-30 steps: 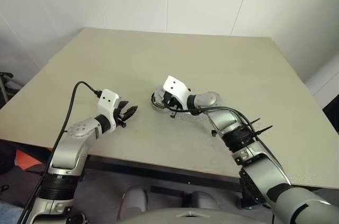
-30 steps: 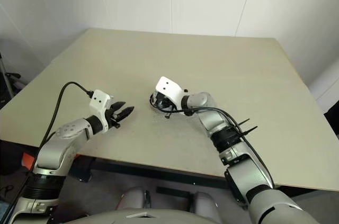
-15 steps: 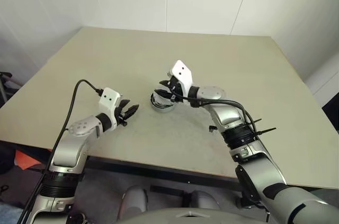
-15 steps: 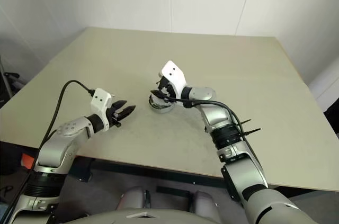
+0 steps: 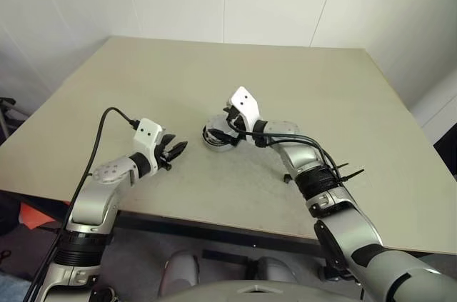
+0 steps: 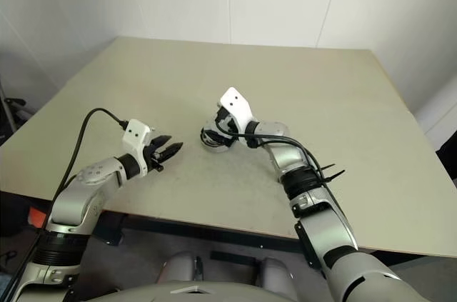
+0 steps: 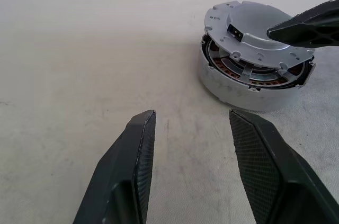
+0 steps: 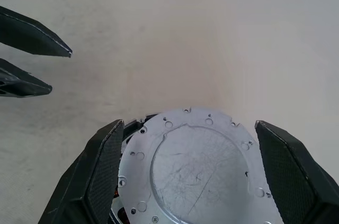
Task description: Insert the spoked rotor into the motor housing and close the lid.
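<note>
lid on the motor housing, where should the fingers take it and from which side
By the rim of the lid, one finger on each side, from the right and nearly level, as the open right gripper already straddles it. It is a thin disc lying tilted on the motor housing, so only the edges offer purchase.

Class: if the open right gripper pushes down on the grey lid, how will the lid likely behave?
The lid looks like thin stiff metal, so it probably won't bend. It sits tilted over the motor housing, not flush, so it may rock or slide sideways. Its smooth scratched face could be slippery for the right gripper.
</note>
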